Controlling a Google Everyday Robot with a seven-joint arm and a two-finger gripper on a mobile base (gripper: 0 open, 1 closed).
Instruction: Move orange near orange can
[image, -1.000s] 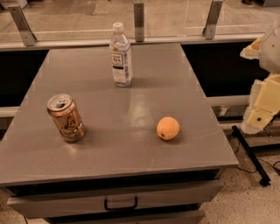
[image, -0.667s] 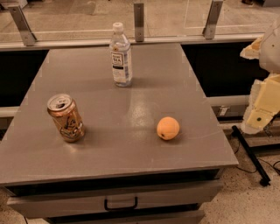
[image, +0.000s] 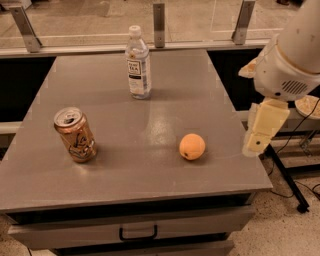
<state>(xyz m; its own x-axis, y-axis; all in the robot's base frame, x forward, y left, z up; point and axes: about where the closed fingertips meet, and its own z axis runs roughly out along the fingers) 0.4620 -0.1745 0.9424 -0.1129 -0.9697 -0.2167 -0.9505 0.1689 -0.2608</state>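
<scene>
The orange (image: 192, 146) is a small round fruit lying on the grey table (image: 150, 175), right of centre near the front. The orange can (image: 75, 134) stands upright at the front left, silver top and pull tab showing, a pale drawing on its side. My gripper (image: 261, 131) hangs from the white arm (image: 292, 60) just past the table's right edge, to the right of the orange and apart from it. It holds nothing that I can see.
A clear plastic water bottle (image: 138, 63) with a white cap stands upright at the back centre. A drawer with a dark handle (image: 138, 233) is under the tabletop. A glass railing (image: 159, 20) runs behind. A dark stand leg (image: 287, 180) lies on the floor at right.
My arm and gripper have moved left, closer to the table's right edge and the orange. The orange, can and bottle have not moved.
</scene>
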